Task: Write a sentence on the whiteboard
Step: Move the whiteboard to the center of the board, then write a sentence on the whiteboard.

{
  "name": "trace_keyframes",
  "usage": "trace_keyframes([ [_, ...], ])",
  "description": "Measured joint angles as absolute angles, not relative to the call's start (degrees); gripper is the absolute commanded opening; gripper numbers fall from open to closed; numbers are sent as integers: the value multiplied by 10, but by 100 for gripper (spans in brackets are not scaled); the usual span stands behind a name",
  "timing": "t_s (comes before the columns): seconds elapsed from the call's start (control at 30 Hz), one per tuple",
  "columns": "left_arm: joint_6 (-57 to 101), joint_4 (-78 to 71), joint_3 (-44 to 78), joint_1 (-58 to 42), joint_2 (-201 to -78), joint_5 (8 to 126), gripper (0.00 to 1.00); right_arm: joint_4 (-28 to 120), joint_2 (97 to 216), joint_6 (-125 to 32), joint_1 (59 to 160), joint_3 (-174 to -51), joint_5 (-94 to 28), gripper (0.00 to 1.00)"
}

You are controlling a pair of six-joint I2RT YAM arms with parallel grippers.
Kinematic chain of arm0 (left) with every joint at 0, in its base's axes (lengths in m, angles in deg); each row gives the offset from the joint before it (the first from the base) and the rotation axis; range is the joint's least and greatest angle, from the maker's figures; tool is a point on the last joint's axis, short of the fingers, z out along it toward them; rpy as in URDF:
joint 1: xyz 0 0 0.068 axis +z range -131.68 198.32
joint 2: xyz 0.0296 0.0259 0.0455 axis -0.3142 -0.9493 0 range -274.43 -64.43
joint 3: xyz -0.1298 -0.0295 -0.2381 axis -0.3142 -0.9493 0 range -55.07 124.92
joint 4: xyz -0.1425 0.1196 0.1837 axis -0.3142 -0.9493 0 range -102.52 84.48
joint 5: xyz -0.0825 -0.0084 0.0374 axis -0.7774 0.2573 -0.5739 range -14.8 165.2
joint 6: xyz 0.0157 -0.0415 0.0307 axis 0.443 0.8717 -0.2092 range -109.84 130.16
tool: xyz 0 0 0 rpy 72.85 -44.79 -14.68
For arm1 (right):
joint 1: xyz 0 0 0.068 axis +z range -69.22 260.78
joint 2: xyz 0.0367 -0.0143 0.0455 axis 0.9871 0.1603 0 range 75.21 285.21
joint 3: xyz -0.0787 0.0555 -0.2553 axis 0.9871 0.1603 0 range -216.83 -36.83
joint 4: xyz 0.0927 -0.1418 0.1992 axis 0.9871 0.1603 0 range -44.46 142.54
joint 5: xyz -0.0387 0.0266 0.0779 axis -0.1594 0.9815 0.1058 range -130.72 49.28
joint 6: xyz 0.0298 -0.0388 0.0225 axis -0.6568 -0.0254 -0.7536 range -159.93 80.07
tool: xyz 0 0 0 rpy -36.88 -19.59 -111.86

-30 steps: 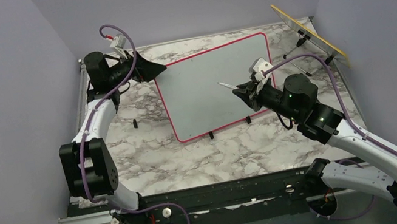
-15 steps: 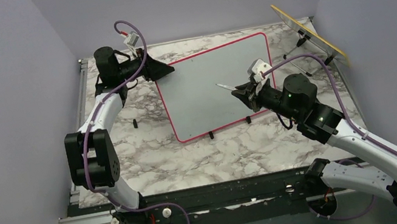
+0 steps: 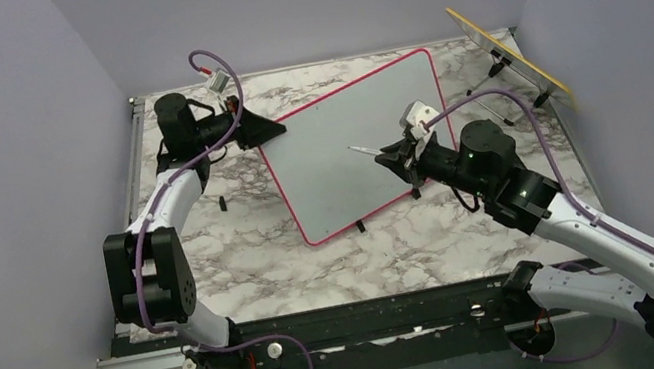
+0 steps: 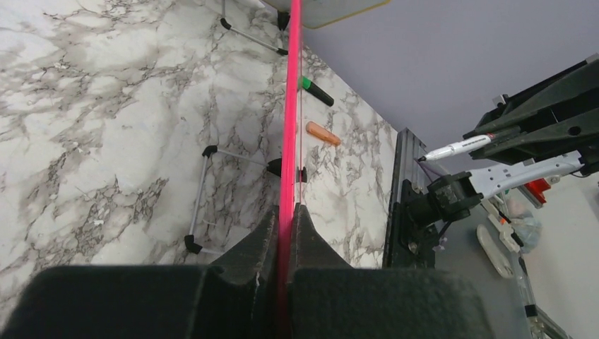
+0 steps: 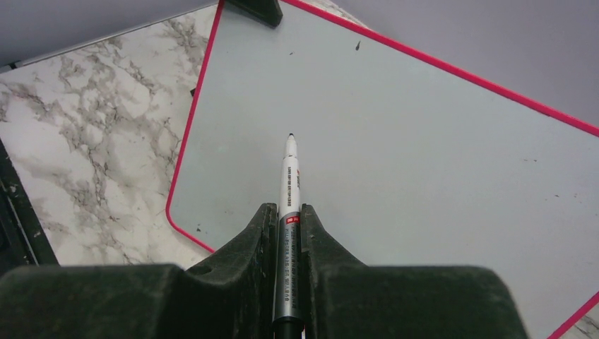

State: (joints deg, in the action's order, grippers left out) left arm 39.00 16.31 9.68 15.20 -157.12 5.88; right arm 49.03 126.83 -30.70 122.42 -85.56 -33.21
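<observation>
Now that its edge is newly clamped by the left gripper [image 4: 288,212], the blank whiteboard [image 3: 338,157] is deemed steadied for the marker [image 5: 290,180] pinched in the right gripper [image 5: 288,215].

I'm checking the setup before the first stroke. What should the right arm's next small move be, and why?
Probably ease the marker tip onto the whiteboard to begin the first letter. The board is blank, the left gripper is clamped on its pink edge to steady it, and the right gripper holds the uncapped marker with its tip apart from the surface, as the left wrist view shows.
</observation>
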Motion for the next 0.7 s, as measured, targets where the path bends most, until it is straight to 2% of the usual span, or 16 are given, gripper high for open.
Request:
trace_keyframes([
  [0.27,384,167,24,153,-1497,83,0,495,1319,-275,1283,-890,-356,1],
  [0.53,375,169,-10,154,-1467,110,0,483,1367,-232,1396,-917,-492,1],
  [0.7,363,155,-10,154,-1461,120,0,464,1398,-224,1426,-919,-545,1],
])
